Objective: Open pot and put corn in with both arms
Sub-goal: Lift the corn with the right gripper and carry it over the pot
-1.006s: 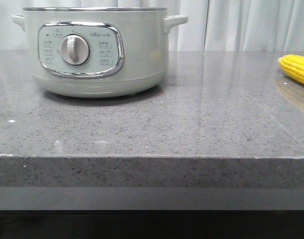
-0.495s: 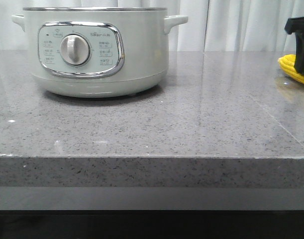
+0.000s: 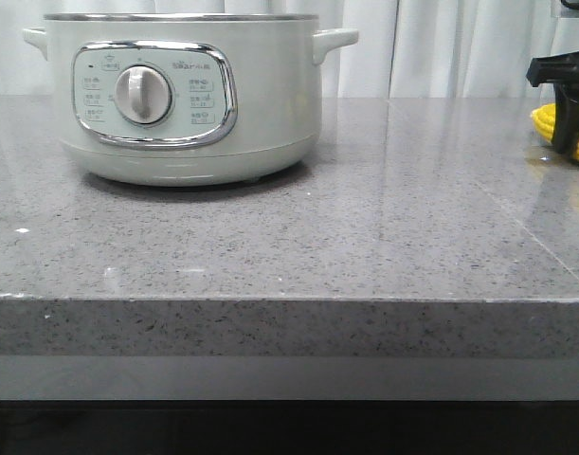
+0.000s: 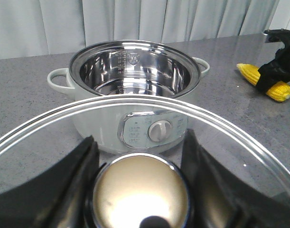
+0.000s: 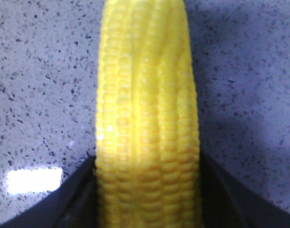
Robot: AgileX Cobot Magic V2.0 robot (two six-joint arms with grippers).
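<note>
Yellow, bumpy corn (image 5: 147,123) sits between the right hand's (image 3: 566,128) spread fingers.

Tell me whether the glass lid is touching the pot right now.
Apart. The left wrist view shows the left tool holding the glass lid by its knob, away from the pot, whose steel inside lies open beyond the lid's near rim.
</note>
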